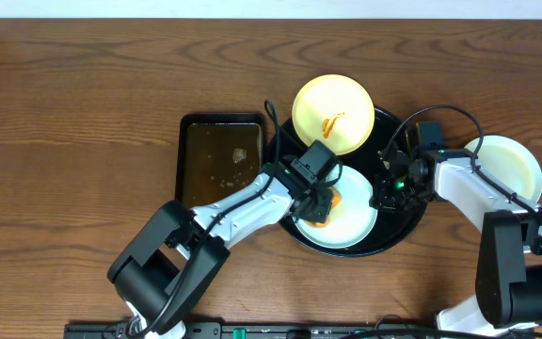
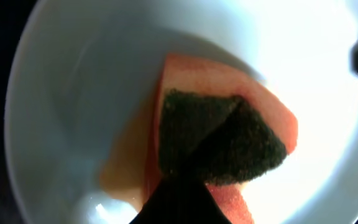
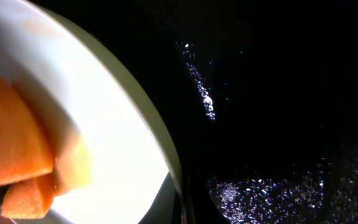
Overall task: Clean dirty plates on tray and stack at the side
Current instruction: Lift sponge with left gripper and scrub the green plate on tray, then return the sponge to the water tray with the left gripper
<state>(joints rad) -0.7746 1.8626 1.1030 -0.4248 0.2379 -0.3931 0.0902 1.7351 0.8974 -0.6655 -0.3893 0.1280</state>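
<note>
Bases of both arms are sitting at the near table (image 1: pixel 83 113) edge, and we are seeing both arms reaching away into the tray (image 1: pixel 407 221). Left gripper (image 1: pixel 318 202) is clamping closed on a folded sponge (image 2: pixel 229 87), orange foam with a dark green scrub face. It is pressing the sponge down on the pale plate (image 1: pixel 351 226), left of the plate's centre. In the left wrist view we are seeing an orange reflection showing on the plate just beside the sponge.

That plate is lying flat inside the black round tray, on its near half. Right gripper (image 1: pixel 384 188) is sitting with its fingers closed at the plate's right rim, over the tray floor. We are not able to tell whether it is pinching the rim. Water droplets are glinting on the tray floor in the right wrist view.

A third plate (image 1: pixel 511 165) is lying on the table just right of the tray, looking plain. A dark rectangular pan (image 1: pixel 205 160) is lying left of the tray, close beside it.

Farthest off, the yellow plate (image 1: pixel 323 104) is overlapping the tray's far rim, carrying an orange smear (image 1: pixel 332 123) near its centre.
</note>
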